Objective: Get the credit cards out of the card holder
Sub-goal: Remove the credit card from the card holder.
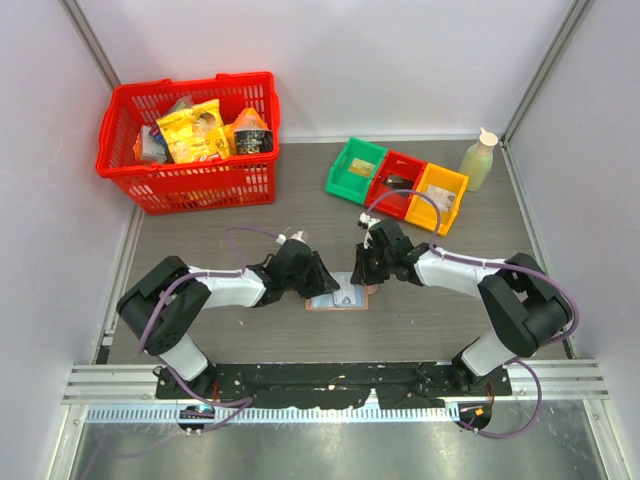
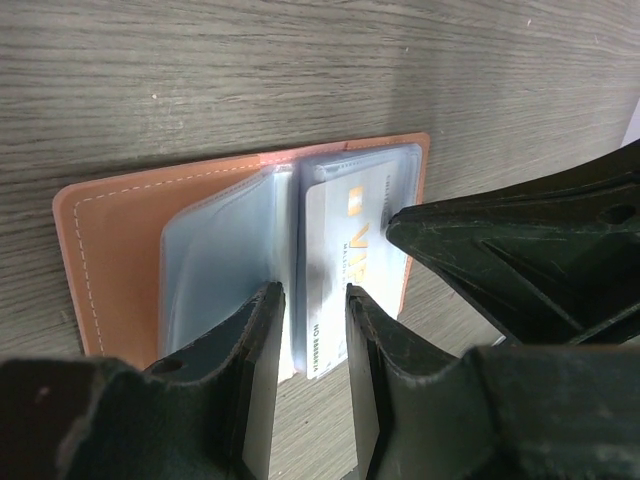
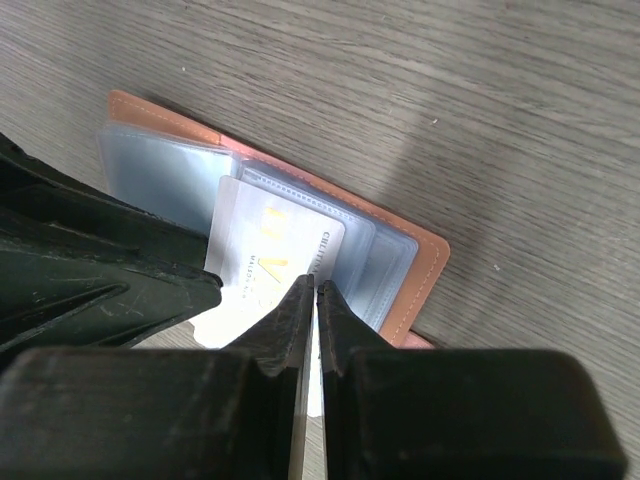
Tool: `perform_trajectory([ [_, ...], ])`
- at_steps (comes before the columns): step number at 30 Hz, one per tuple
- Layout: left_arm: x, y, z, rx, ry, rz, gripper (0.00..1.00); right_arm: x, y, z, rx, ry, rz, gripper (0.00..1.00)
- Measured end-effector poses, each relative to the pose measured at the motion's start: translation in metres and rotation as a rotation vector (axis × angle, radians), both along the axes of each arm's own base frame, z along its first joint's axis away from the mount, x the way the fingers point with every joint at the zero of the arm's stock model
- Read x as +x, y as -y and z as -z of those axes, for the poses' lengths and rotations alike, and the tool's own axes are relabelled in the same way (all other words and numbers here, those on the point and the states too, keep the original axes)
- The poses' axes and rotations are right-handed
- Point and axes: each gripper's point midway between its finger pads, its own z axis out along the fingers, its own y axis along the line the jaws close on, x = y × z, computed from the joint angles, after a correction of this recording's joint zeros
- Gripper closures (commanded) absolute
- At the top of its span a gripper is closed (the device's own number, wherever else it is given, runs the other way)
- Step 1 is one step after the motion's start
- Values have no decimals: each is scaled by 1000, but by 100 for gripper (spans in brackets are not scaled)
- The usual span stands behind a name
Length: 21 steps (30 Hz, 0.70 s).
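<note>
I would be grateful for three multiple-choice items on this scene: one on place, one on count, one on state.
1. Where is the card holder?
A. in the red basket
B. on the table between the two pincers
C. in a bin

2. How many small bins stand in a row?
A. two
B. three
C. five

3. What state is the card holder in?
A. lying open
B. snapped shut
C. standing upright

Answers: 1 B, the top view shows it between the left pincer and right pincer. 2 B, green, red, yellow. 3 A, its clear sleeves and a pale card show.

Card holder (image 1: 338, 299) open on table (image 1: 300, 205); both arms' jaws meet over it
</note>
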Motion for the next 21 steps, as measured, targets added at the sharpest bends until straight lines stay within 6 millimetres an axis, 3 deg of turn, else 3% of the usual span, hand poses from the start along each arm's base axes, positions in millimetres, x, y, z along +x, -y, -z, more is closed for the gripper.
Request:
perform_trajectory([
  [21,-3,5,5,-153,-39,-19,96,2,-2,0,17,10,0,89],
])
